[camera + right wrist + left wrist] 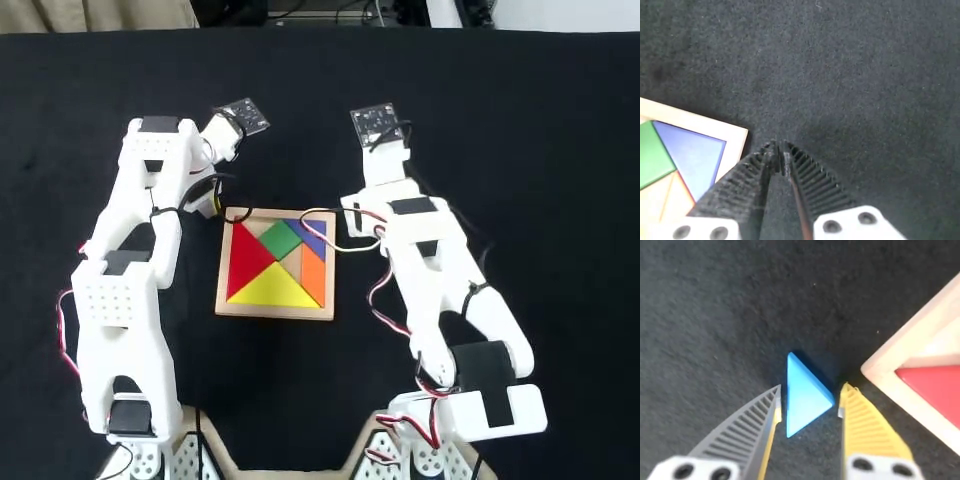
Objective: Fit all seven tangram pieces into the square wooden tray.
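The square wooden tray (224,300) lies mid-table between the arms and holds a red triangle (245,262), a yellow triangle (270,290), a green square (281,240), a purple piece (314,238) and an orange piece (314,272). A small blue triangle (807,395) lies flat on the black cloth just off the tray's corner (880,365). My left gripper (810,390) is open, its grey finger (757,425) and yellow finger (865,425) close on either side of the triangle. Off the tray's other far corner (737,135), my right gripper (779,150) is shut on nothing.
Black cloth covers the table. In the high view the left gripper (208,205) and right gripper (352,215) flank the tray's far edge. Loose wires hang from both arms near the tray. A strip of bare tray floor (940,342) shows beside the red piece.
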`<state>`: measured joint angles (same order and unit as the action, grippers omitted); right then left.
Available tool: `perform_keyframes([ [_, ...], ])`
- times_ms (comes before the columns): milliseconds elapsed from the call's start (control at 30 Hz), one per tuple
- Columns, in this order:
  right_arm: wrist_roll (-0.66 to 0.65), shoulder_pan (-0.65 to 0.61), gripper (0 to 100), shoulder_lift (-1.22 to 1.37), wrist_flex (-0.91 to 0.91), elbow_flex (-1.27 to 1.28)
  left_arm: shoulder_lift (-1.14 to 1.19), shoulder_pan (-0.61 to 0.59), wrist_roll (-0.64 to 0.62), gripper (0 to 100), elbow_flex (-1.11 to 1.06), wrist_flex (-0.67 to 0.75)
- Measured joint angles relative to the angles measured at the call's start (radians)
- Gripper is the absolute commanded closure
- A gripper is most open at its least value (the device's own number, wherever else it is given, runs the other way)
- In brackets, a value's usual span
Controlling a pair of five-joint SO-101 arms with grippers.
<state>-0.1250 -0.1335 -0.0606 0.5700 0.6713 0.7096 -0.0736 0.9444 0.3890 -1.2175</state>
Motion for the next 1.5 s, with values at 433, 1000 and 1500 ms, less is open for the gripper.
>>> perform_keyframes([
  [433,0.0,0.0,98.7,0.0,0.0,0.0,0.002,0.029,0.006,93,0.103,-0.241],
  [1000,0.0,0.092,98.7,0.0,-0.035,0.0,-0.158,0.203,0.006,93,0.315,-0.529],
  [1500,0.0,0.126,98.7,0.0,-0.054,0.0,-0.137,0.315,0.285,93,0.132,-0.451],
])
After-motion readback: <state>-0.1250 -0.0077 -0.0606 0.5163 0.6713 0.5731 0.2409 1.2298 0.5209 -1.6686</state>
